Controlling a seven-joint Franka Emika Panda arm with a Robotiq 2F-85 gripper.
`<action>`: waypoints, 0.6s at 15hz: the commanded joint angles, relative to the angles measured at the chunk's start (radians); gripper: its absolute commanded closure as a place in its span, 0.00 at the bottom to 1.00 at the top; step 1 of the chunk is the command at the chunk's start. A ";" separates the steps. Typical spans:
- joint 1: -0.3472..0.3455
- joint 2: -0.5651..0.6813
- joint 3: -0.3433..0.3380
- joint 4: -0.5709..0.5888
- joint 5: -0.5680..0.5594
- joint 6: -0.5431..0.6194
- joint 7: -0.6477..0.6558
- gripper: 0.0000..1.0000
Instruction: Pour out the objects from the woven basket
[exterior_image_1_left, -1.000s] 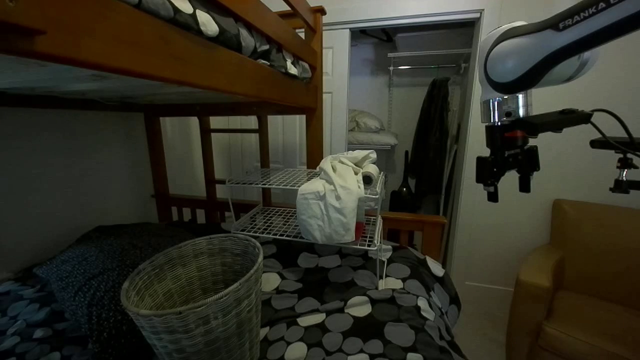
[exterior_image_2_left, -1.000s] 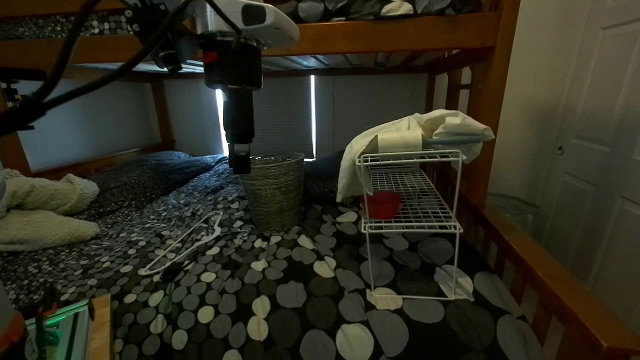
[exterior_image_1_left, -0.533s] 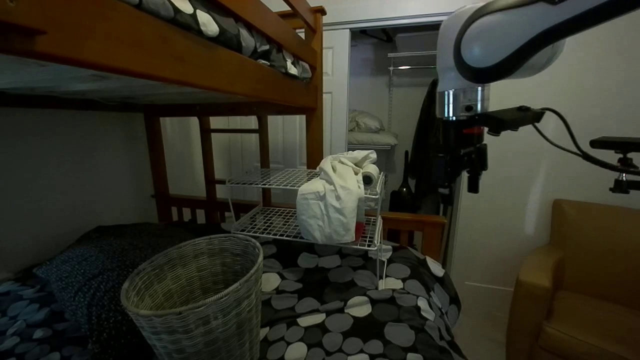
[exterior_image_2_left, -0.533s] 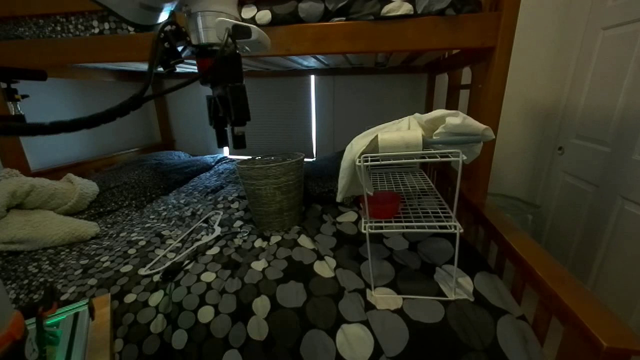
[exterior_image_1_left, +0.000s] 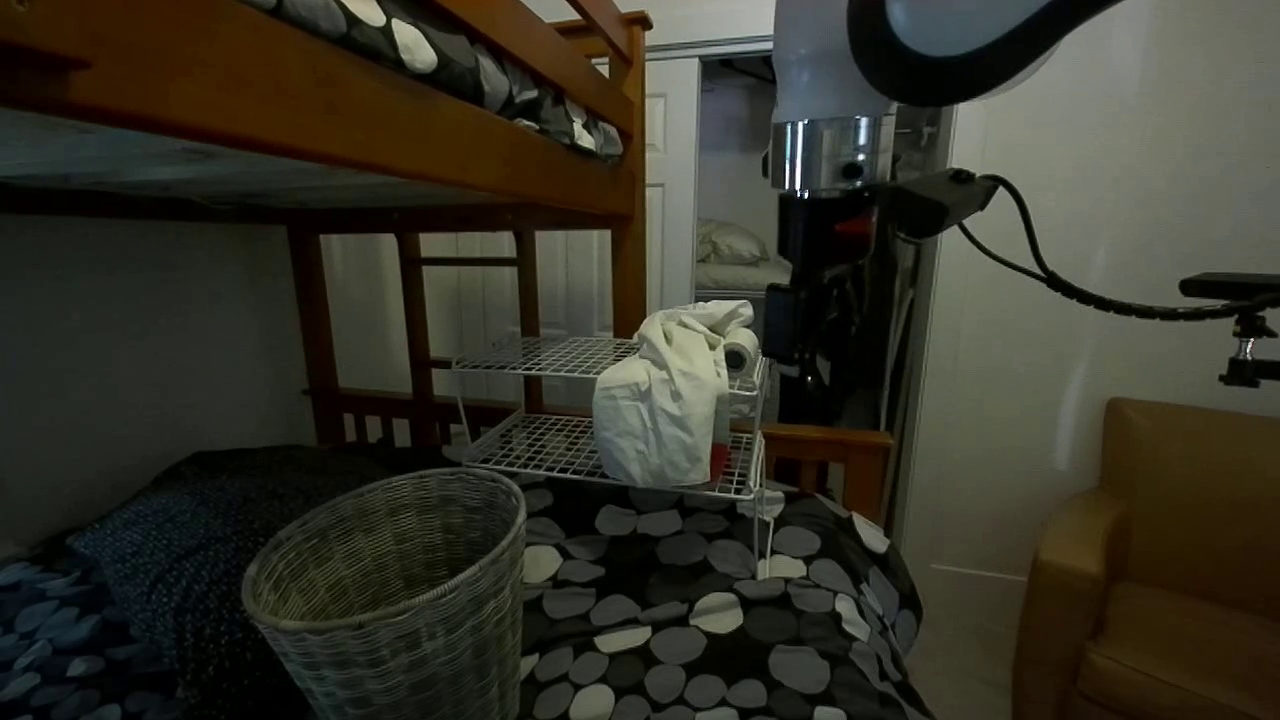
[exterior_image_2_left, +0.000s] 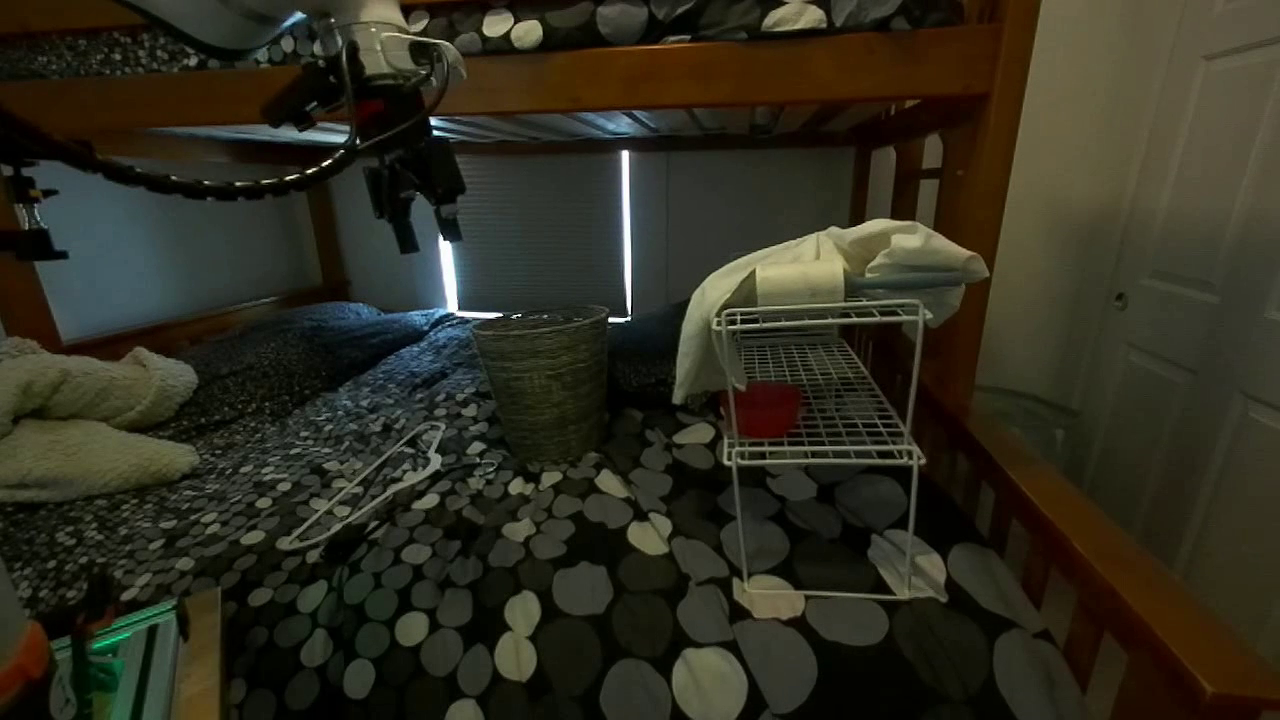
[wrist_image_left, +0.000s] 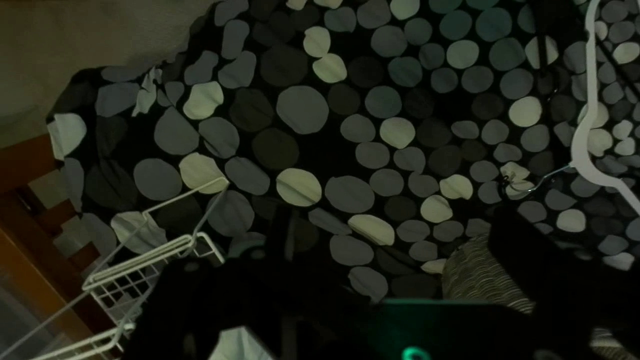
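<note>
Jaws apart and empty, the gripper (exterior_image_2_left: 427, 236) has moved nearer the basket (exterior_image_2_left: 545, 390), which stands upright on the bed (exterior_image_2_left: 470, 600): the approach seems under way, pouring not yet begun.

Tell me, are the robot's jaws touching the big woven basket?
Apart. In an exterior view, the window blind shows in the gap between the open jaws and the woven basket.

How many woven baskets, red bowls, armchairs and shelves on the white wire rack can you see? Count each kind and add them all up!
Woven basket: 1
Red bowl: 1
Tan armchair: 1
Shelves on the white wire rack: 2, the upper shelf and the lower shelf
Total: 5
</note>
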 joint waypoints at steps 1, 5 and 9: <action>0.001 0.110 0.008 0.043 0.087 0.018 0.149 0.00; -0.004 0.332 0.082 0.087 0.158 0.219 0.395 0.00; 0.012 0.599 0.107 0.217 0.049 0.468 0.680 0.00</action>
